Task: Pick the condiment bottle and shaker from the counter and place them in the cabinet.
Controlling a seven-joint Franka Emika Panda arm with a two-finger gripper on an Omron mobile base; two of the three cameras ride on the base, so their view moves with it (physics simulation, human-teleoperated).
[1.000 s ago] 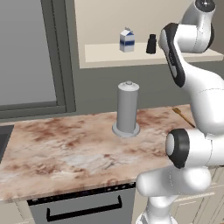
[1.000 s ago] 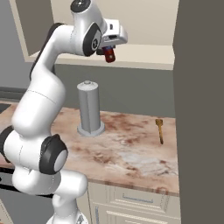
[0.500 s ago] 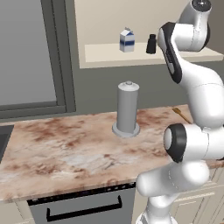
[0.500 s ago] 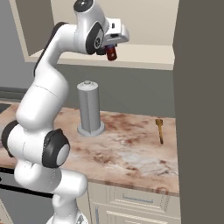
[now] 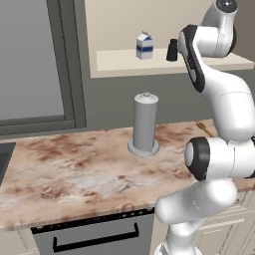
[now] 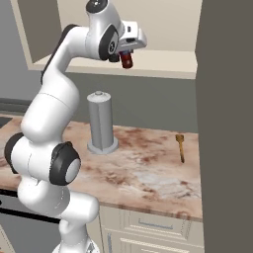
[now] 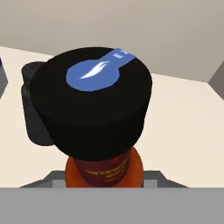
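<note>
Presently, left base view: shaker [image 5: 172, 50] on cabinet [image 5: 124, 62] shelf beside milk carton [image 5: 144, 45]. Right base view: gripper [image 6: 126, 54] closed on condiment bottle [image 6: 127, 60], bottle hanging upright below the fingers, just above the shelf. Hand view: bottle cap [image 7: 91, 103] directly ahead of fingers; shaker [image 7: 37, 107] just behind.

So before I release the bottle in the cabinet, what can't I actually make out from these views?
- Gripper fingertips: in the right base view the hand's white body covers them; in the hand view only parts of the fingers show, on either side of the condiment bottle.
- Bottle base and any gap above the cabinet shelf: not readable from the right base view.
- Shaker: in the left base view it stands just left of the arm; contact with the bottle unclear.
</note>
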